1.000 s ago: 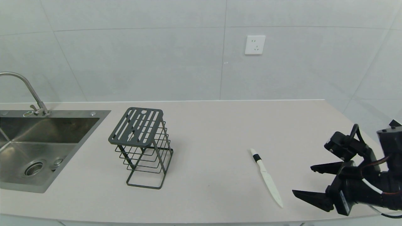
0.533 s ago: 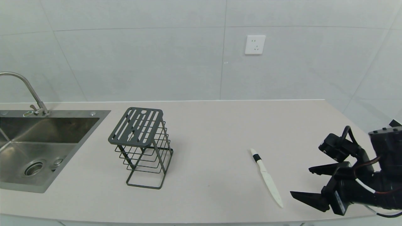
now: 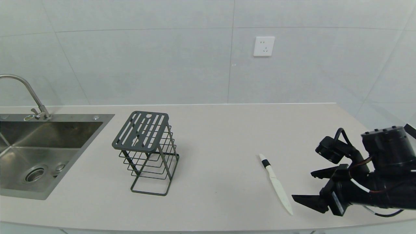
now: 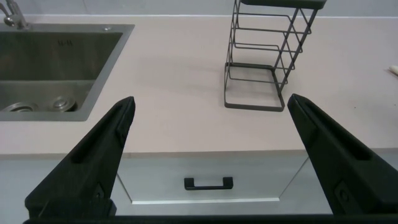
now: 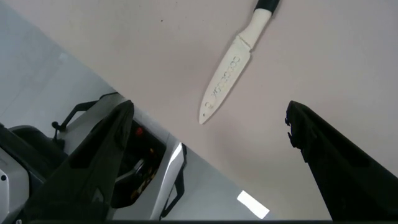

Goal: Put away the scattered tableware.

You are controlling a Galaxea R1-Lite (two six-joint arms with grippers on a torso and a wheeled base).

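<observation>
On my head feed I see a steel sink [image 3: 48, 130] set into the left end of a pale counter [image 3: 227, 130]. Its drain [image 3: 34, 174] sits in the basin floor, with a curved tap [image 3: 32, 94] at the back rim. A white socket [image 3: 264, 46] sits on the grey tiled wall [image 3: 146, 65]. My left wrist feed shows a drawer front under the counter edge with a black handle [image 4: 208, 183].

The pale surface [image 3: 227, 130] bears a white knife [image 3: 275, 183] lying flat just beside the right end effector [image 3: 302, 186]. A dark wire rack [image 3: 144, 152] stands well apart from that end effector, beyond the knife. The steel sink [image 3: 48, 130] is sunk in farther still.
</observation>
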